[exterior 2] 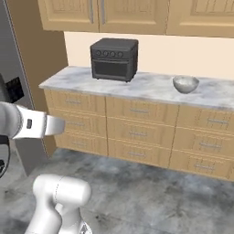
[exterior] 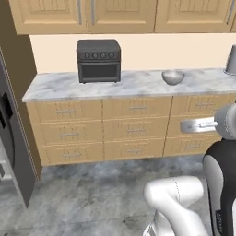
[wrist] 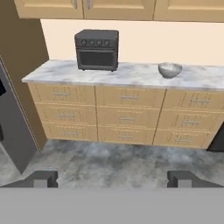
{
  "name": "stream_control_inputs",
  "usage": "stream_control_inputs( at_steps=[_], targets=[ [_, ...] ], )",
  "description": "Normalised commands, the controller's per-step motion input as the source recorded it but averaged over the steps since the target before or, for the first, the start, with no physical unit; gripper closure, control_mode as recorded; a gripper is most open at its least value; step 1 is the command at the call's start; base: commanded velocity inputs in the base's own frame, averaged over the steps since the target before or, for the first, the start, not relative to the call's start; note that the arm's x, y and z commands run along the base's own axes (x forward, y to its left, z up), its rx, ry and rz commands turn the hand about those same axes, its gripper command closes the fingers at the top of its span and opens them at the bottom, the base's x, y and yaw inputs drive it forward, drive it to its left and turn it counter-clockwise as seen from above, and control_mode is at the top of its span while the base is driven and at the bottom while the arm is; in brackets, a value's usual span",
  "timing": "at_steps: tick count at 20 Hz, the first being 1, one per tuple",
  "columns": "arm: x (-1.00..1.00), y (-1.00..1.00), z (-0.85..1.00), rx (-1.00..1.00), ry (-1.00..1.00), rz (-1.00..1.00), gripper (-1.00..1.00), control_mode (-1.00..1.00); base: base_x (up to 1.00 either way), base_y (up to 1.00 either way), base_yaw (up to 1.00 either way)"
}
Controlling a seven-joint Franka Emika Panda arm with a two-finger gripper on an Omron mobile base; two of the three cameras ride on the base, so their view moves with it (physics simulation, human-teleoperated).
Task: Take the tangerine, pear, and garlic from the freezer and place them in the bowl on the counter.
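Three views, going in order. Left base: shallow off-white bowl sits on the white-grey marbled counter, well right of a dark grey toaster oven; grey freezer at the left edge. Right base: same layout, bowl right of the oven. Hand: gripper released, dark fingertips spread wide, nothing between them, bowl far ahead.

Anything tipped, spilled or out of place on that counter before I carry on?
Nothing stands out. The bowl sits upright on the counter, apart from the dark toaster oven, which stands square. The end effector is open and holds nothing.
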Motion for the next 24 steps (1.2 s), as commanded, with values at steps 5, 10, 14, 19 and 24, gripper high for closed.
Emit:
stream_control_inputs(
  at_steps=[5, 10, 14, 19, 24],
  targets=[
    [0.0, 0.0, 0.0, 0.0, 0.0, 0.0, -1.0, 1.0, 0.93, 0.64, 0.05],
    [0.0, 0.0, 0.0, 0.0, 0.0, 0.0, -1.0, 1.0, -0.47, 1.0, -0.04],
    [0.0, 0.0, 0.0, 0.0, 0.0, 0.0, -1.0, 1.0, -0.57, 1.0, -0.07],
    [0.0, 0.0, 0.0, 0.0, 0.0, 0.0, -1.0, 1.0, -0.46, 1.0, -0.07],
    [0.0, 0.0, 0.0, 0.0, 0.0, 0.0, -1.0, 1.0, -0.03, 1.0, -0.1]
  ],
)
